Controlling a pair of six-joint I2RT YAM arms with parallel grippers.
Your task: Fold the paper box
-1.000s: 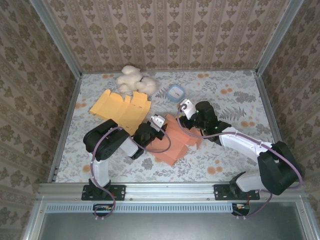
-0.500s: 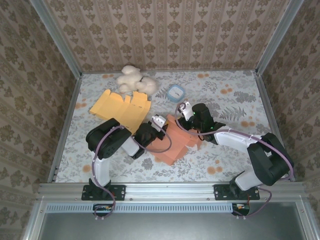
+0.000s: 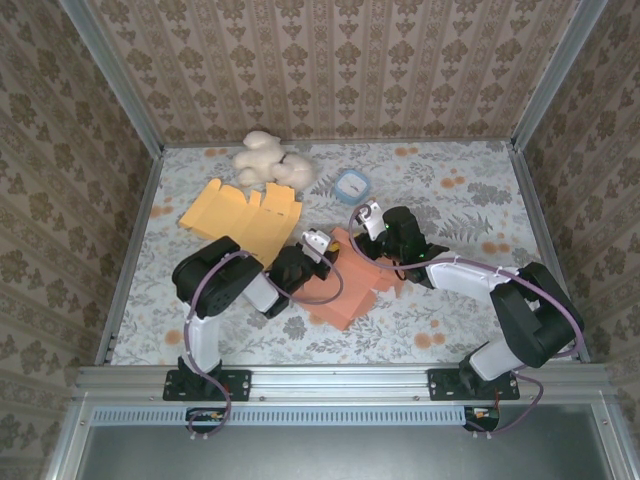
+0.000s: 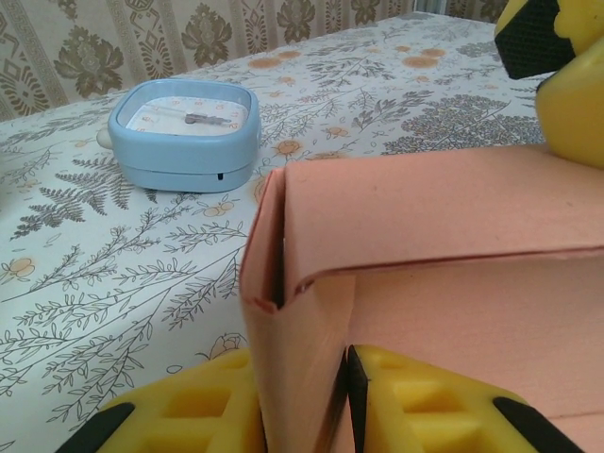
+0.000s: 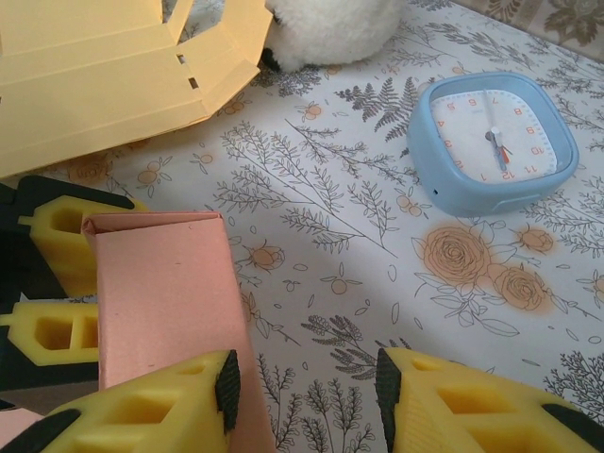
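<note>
The pink box point(image 3: 350, 292) sits mid-bench point(image 3: 460, 190). Left pincer point(image 4: 300, 401) straddles 1 upright wall point(image 4: 302, 321) (whether clamped, I cannot tell); right pincer point(image 5: 302, 392), jaws apart, has a raised flap point(image 5: 160, 283) at its 9 o'clock.

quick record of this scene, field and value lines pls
pink paper box: mid-table, partly folded, one wall upright
left gripper: straddles that wall, grip unclear
right gripper: open, beside the pink flap
yellow paper box: lies just left of the pink one
blue clock: beyond the pink box
white plush: near back wall
</note>
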